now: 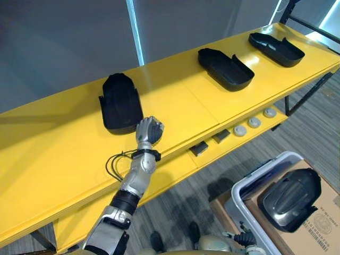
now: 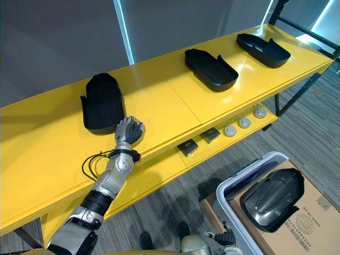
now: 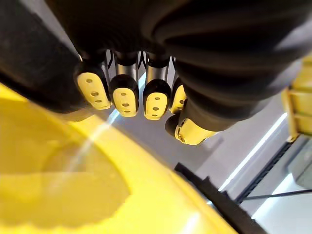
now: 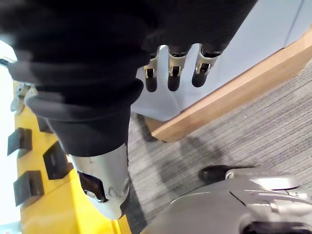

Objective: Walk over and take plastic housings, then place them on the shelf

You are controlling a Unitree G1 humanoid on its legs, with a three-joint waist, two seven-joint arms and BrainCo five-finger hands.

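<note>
Left eye view: three housings (image 1: 121,102) are sitting on the shelf (image 1: 53,159); a fourth housing (image 1: 289,199) is waiting in the bin (image 1: 281,157), lower right. Wrist views: left hand (image 3: 126,95) is holding nothing, fingers curled; right hand (image 4: 176,63) is hanging loose.

The yellow shelf (image 1: 64,159) has a broad, glossy top board running from near left to far right. Three black plastic housings lie on it in a row, well apart. The nearest housing (image 1: 121,103), the middle housing (image 1: 226,69) and the far housing (image 1: 276,49) lie hollow side up. A narrower lower ledge (image 1: 175,171) juts out in front. On it lie several small black blocks (image 1: 199,149) and, just beside them, three pale round discs (image 1: 255,122).
</note>
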